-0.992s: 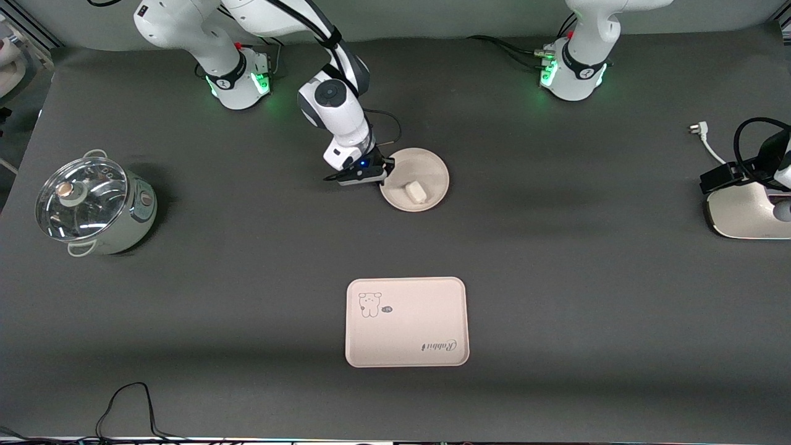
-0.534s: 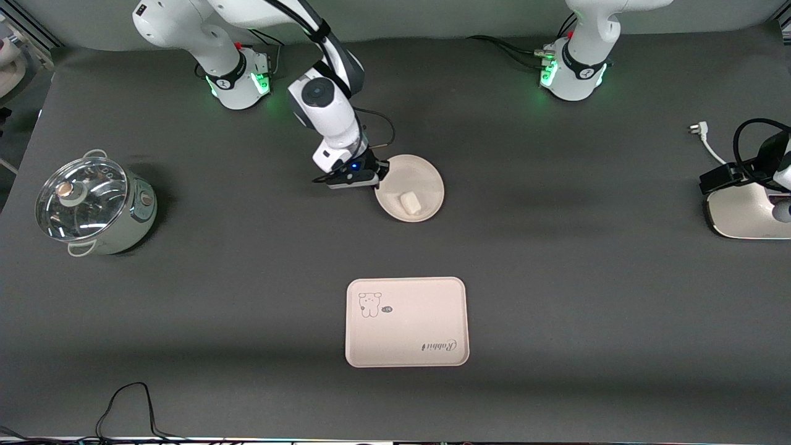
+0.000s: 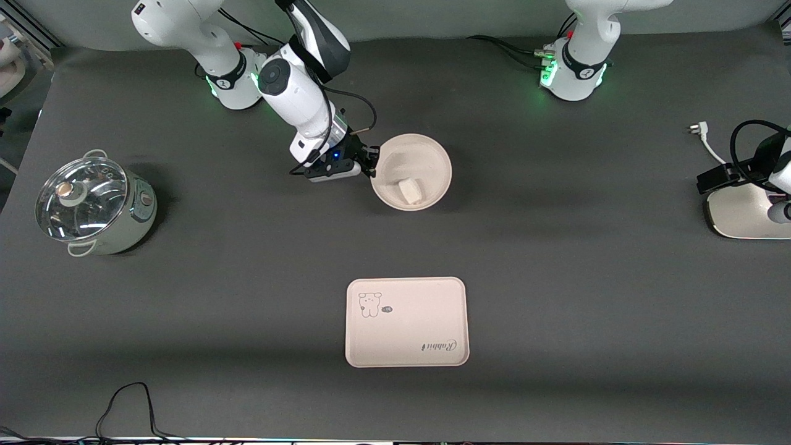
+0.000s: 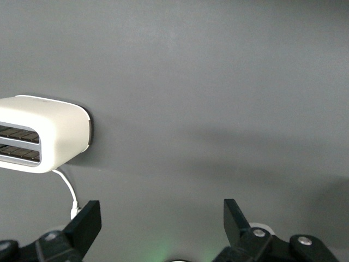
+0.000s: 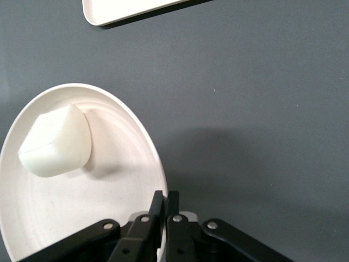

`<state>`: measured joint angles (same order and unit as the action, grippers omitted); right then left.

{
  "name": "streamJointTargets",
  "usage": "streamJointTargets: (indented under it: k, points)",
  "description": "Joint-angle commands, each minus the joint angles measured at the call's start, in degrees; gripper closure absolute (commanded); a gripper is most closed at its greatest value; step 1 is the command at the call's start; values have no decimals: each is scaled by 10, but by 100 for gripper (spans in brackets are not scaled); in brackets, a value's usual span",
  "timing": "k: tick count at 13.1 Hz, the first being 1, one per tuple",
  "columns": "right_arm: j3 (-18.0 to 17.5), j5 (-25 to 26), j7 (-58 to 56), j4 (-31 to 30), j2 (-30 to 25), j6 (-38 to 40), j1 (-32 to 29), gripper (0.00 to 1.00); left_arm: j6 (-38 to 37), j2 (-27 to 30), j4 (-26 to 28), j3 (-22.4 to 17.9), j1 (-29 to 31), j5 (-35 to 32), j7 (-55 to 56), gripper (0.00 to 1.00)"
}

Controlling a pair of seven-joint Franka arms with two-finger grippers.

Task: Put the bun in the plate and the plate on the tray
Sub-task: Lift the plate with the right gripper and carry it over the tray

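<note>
Front view, right gripper (image 3: 372,168): it is seen clamped on the rim of the plate (image 3: 426,162), at the edge turned toward the right arm's end of the table.
Front view, plate: it is held tilted and lifted, its shadow cast on the dark table (image 3: 556,278) beside it.
Front view, bun (image 3: 410,190): it is seen lying inside the plate, on the lower part, just beside the gripper's fingertips.
Front view, tray (image 3: 406,322): it is seen flat on the table, well apart from the gripper and nearer to the front camera than the plate.
Front view, pot (image 3: 93,204): a lidded pot is seen toward the right arm's end of the table, well apart from the gripper.
Front view, left gripper: it is seen held open above the table; the left arm is seen waiting at its own end of the table.
Left wrist view, left gripper (image 4: 158,224): its fingers are spread wide apart and nothing is held between them.
Left wrist view, toaster (image 4: 41,134): a white toaster is seen on the table, apart from the open fingers.
Right wrist view, right gripper (image 5: 162,210): the fingers are pressed together on the plate's (image 5: 109,218) rim.
Right wrist view, bun (image 5: 55,142): it is seen resting in the plate, near the pinched rim but not touched by the fingers.
Right wrist view, tray (image 5: 125,8): only its edge is shown, well apart from the gripper.
</note>
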<state>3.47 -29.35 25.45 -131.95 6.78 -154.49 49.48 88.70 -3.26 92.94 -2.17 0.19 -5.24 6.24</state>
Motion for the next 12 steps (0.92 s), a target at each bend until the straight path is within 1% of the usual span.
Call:
streamJointTargets:
  k: [1,5,7,8,10,11,12]
  points:
    - [1,-16,-28,28,15,3,-9,95,-6,0,0,-3,-7,-3,6,0]
    - [1,-16,-63,130,84,4,-53,97,-6,0,1,-2,-9,-3,6,0]
    - [1,-16,-75,210,142,5,-76,97,-5,1,5,-2,-8,-3,6,0]
    - [1,-14,-75,262,180,14,-91,98,-5,2,5,-2,-8,-3,6,0]
    - [2,-3,-74,390,254,69,-124,98,-4,1,5,-2,-8,0,6,0]
    - [2,23,-73,459,297,101,-140,98,-4,0,5,-2,-8,1,7,0]
    - [2,38,-72,515,333,123,-156,98,-5,0,5,-2,-8,0,6,0]
